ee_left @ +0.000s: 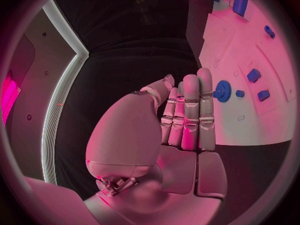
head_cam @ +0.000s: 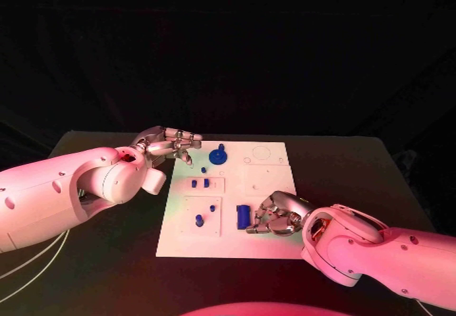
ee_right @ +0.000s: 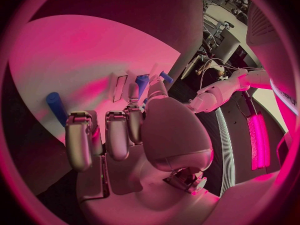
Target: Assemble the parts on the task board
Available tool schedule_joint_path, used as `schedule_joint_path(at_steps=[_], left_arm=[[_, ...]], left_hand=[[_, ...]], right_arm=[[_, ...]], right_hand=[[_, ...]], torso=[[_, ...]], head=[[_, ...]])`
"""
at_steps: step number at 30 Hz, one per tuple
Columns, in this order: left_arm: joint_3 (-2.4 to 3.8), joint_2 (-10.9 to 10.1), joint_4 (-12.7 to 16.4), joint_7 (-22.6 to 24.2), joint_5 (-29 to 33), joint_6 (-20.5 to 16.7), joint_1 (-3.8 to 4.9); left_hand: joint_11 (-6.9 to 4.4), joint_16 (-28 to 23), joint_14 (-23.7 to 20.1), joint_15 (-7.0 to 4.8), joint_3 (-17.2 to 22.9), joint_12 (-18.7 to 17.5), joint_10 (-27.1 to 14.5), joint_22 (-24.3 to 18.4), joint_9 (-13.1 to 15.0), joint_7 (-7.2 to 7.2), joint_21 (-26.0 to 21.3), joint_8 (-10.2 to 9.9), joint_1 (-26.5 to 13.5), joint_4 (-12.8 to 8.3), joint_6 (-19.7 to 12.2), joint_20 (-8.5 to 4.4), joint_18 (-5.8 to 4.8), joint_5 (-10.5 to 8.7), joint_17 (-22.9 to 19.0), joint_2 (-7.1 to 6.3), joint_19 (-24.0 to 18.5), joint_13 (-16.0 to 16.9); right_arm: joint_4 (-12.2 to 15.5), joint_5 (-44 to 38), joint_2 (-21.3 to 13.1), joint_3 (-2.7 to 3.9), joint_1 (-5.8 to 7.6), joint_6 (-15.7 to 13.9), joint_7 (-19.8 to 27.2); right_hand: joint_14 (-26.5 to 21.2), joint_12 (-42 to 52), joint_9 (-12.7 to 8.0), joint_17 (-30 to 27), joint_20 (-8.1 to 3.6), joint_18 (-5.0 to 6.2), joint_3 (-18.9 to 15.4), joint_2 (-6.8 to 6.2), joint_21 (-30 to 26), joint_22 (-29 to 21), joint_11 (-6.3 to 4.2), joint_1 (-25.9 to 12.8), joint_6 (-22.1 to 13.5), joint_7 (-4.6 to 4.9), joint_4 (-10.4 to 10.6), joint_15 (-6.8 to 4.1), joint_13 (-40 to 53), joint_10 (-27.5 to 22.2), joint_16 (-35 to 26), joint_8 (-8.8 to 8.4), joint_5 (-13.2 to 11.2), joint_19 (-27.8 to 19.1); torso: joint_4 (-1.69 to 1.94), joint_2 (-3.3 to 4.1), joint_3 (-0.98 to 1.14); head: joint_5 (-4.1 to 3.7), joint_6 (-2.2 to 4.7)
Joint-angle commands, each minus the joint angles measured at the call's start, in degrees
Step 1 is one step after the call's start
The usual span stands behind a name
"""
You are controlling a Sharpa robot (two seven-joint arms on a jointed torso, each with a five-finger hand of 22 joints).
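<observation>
The right hand [head_cam: 275, 214], fingers curled and holding nothing, sits just beside the blue cylinder [head_cam: 243, 216] on the task board [head_cam: 271, 172] and could knock it rolling. The left hand [head_cam: 169, 143], fingers straight and pressed together, hovers near the blue gear [head_cam: 219, 156] and might nudge it off its seat

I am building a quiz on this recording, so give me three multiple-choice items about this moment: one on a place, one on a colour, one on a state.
1. Where is the round gear-like part?
A. near the board's far edge, by the left hand
B. under the right hand
C. off the board

2. What colour are the parts?
A. green
B. blue
C. yellow

3. What is the left hand doing?
A. gripping a part
B. pressing the board
C. holding nothing

Key: 1 A, the round part sits on the task board beside the left hand. 2 B, it and the block by the right hand are blue. 3 C, the left wrist view shows its fingers straight and empty.
</observation>
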Motion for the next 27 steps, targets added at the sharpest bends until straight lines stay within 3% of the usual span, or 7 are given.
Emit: schedule_joint_path(at_steps=[1, 8, 9, 11, 12, 18, 27], left_arm=[[0.03, -0.02, 0.13, 0.32, 0.2, 0.94, 0.04], [0.02, -0.22, 0.2, 0.44, 0.2, 0.88, 0.04], [0.01, -0.24, 0.19, 0.5, 0.2, 0.88, 0.04], [0.0, -0.27, 0.2, 0.69, 0.2, 0.84, 0.04], [-0.01, -0.29, 0.21, 0.83, 0.2, 0.85, 0.04], [-0.05, -0.57, 0.49, 1.85, 0.23, 1.12, 0.02], [-0.14, -0.76, 0.69, 2.12, 0.3, 1.13, -0.05]], left_hand=[[0.06, -0.15, -0.28, 0.0, -0.28, 0.18, -0.52, -0.06, -0.06, 0.05, -0.37, 0.3, -0.11, 0.12, -0.53, 0.2, 0.81, 0.18, -0.07, 0.21, 0.29, 0.06], [0.06, -0.15, -0.28, 0.0, -0.28, 0.18, -0.52, -0.06, -0.06, 0.05, -0.37, 0.3, -0.11, 0.12, -0.53, 0.2, 0.81, 0.18, -0.07, 0.21, 0.29, 0.06], [0.06, -0.15, -0.28, 0.0, -0.28, 0.18, -0.52, -0.06, -0.06, 0.05, -0.37, 0.3, -0.11, 0.12, -0.53, 0.2, 0.81, 0.18, -0.07, 0.21, 0.29, 0.06], [0.06, -0.15, -0.28, 0.0, -0.28, 0.18, -0.52, -0.06, -0.06, 0.05, -0.37, 0.3, -0.11, 0.12, -0.53, 0.2, 0.81, 0.18, -0.07, 0.21, 0.29, 0.06], [0.06, -0.15, -0.28, 0.0, -0.28, 0.18, -0.52, -0.06, -0.06, 0.05, -0.37, 0.3, -0.11, 0.12, -0.53, 0.2, 0.81, 0.18, -0.07, 0.21, 0.29, 0.06], [0.06, -0.15, -0.3, -0.01, -0.27, 0.23, -0.54, -0.08, -0.06, 0.04, -0.4, 0.33, -0.04, 0.05, -0.54, 0.2, 0.82, 0.17, -0.09, 0.19, 0.3, 0.06], [0.06, -0.15, -0.31, -0.01, -0.28, 0.26, -0.53, -0.09, -0.06, 0.03, -0.41, 0.34, -0.05, 0.05, -0.53, 0.2, 0.81, 0.17, -0.1, 0.19, 0.3, 0.07]], right_arm=[[0.32, -0.51, -0.82, -0.01, -0.04, 1.17, 0.84], [1.32, -2.0, -3.95, 0.0, 0.52, 0.0, 1.08], [1.48, -2.1, -4.67, 0.0, 0.73, -0.4, 1.76], [1.7, -2.46, -5.93, 0.0, 1.02, -1.26, 3.13], [1.78, -2.83, -6.43, 0.0, 1.1, -1.6, 3.6], [2.04, -6.94, -10.25, -0.02, 1.34, -2.54, 5.22], [1.99, -11.89, -12.82, -0.12, 0.91, -2.19, 2.34]], right_hand=[[3.98, 0.34, 0.17, 4.55, -0.33, -0.32, -0.29, -0.17, -0.24, 13.83, -0.35, 0.09, -0.41, 0.09, -0.1, -0.25, -2.63, 0.27, 0.25, 0.44, -0.33, 4.15], [3.99, 0.23, 0.38, 4.57, -0.34, -0.34, 0.0, 0.52, -0.1, 13.86, -0.43, 1.03, -0.66, 0.03, -0.34, -0.31, -2.67, 0.23, 0.26, 0.46, 0.56, 4.2], [3.97, 0.11, 0.32, 4.51, -0.33, -0.33, 0.05, 0.86, -0.18, 13.84, -0.34, 1.11, -1.05, 0.15, -0.2, -0.27, -2.74, 0.17, 0.22, 0.19, 1.44, 4.17], [3.91, -0.11, -0.29, 4.26, -0.36, -0.19, 1.47, 2.91, -0.79, 13.67, -0.2, 2.93, -2.7, 0.56, -0.27, -0.21, -2.82, 0.01, 0.07, -1.27, 7.7, 3.91], [3.89, -0.13, -0.6, 4.17, -0.3, -0.13, 2.21, 3.58, -1.12, 13.57, -0.06, 4.03, -3.3, 0.65, -0.61, -0.15, -2.8, 0.0, 0.01, -1.93, 8.82, 3.77], [3.9, -0.07, -2.88, 4.2, 0.51, -0.13, 3.77, 3.47, -1.16, 13.56, 0.99, 5.5, -3.43, 1.86, -0.52, 0.82, -2.63, 0.14, 0.0, -5.64, 2.55, 3.73], [3.96, -0.06, -3.77, 4.51, 0.65, -0.25, 3.63, 2.61, -0.56, 13.73, 0.95, 4.44, -1.63, 1.76, 0.52, 0.82, -2.57, 0.32, 0.17, -6.82, 0.53, 3.98]], torso=[[0.02, -0.04, -0.02], [-0.03, -0.11, -0.01], [-0.07, -0.15, -0.02], [-0.06, -0.19, -0.02], [-0.04, -0.17, -0.02], [-0.19, -0.09, 0.01], [-0.67, -0.17, 0.03]], head=[[0.06, -0.11], [-0.12, -0.15], [-0.19, -0.15], [-0.41, -0.14], [-0.54, -0.04], [-1.42, 0.33], [-2.24, 0.21]])
